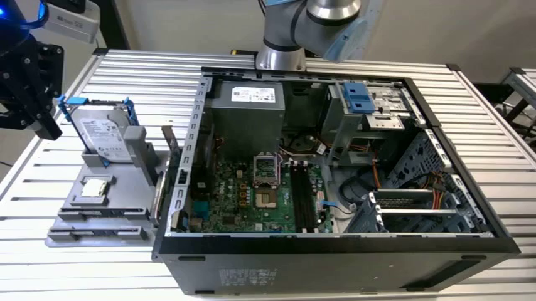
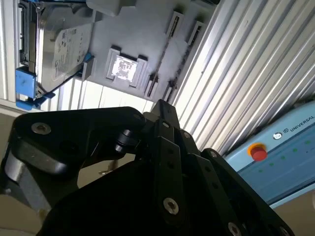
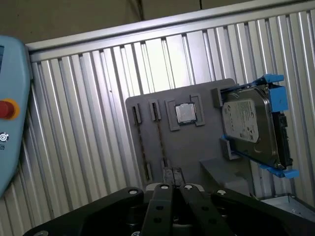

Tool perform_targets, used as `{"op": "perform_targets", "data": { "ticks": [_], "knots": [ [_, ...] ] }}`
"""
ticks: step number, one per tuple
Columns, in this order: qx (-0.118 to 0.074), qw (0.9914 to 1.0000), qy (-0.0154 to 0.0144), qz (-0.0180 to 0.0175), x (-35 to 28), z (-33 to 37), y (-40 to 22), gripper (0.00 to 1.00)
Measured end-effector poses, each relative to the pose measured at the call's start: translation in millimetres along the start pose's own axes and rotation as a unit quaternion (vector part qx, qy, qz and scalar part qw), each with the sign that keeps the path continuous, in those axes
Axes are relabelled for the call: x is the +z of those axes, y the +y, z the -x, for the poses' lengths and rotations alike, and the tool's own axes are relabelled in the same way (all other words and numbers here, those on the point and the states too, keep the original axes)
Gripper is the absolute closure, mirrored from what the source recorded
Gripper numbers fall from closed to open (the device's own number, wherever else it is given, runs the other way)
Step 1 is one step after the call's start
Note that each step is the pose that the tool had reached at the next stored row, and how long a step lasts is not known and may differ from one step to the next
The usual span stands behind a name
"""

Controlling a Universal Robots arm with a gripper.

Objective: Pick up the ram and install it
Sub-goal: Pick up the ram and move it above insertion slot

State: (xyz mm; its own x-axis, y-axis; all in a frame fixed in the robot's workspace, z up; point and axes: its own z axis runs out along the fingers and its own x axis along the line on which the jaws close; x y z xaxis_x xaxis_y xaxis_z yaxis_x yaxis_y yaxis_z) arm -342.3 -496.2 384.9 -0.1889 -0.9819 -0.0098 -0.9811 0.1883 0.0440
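Observation:
The ram (image 1: pixel 159 188) stands on edge in a grey holder (image 1: pixel 100 216) on the table, at the exterior view's left of the open computer case (image 1: pixel 335 244). Both wrist views show it edge-on as a thin dark strip (image 3: pixel 160 142) (image 2: pixel 161 59) held between small clips. My black gripper (image 1: pixel 46 130) hangs above the table's far left corner, up and away from the holder. Its fingers (image 3: pixel 165 189) (image 2: pixel 165 110) lie together with nothing between them. Long black slots (image 1: pixel 303 194) run along the green motherboard inside the case.
A silver hard drive (image 1: pixel 105 135) (image 3: pixel 248 125) with blue rails stands in the holder beside a square chip (image 1: pixel 95 187) (image 3: pixel 185 113). The arm's base (image 1: pixel 280 56) is behind the case. A light blue pendant with a red button (image 3: pixel 7 108) (image 2: pixel 256 152) lies past the ribbed table.

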Motion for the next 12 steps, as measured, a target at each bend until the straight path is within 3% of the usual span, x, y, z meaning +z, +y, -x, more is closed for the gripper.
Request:
{"op": "perform_targets", "data": {
  "ticks": [2, 5, 8, 12],
  "knots": [
    [-0.009, 0.99996, 0.0001, -0.0014, -0.1, 0.0, 0.0, 1.00],
    [-0.017, 0.99983, -0.0004, -0.0064, -0.6, 0.0, 0.1, 1.00],
    [-0.022, 0.99963, -0.0023, -0.0156, -1.0, -0.1, 0.5, 1.00],
    [-0.028, 0.99913, -0.0047, -0.0306, -2.3, -0.1, 0.9, 1.00]
  ]
}}
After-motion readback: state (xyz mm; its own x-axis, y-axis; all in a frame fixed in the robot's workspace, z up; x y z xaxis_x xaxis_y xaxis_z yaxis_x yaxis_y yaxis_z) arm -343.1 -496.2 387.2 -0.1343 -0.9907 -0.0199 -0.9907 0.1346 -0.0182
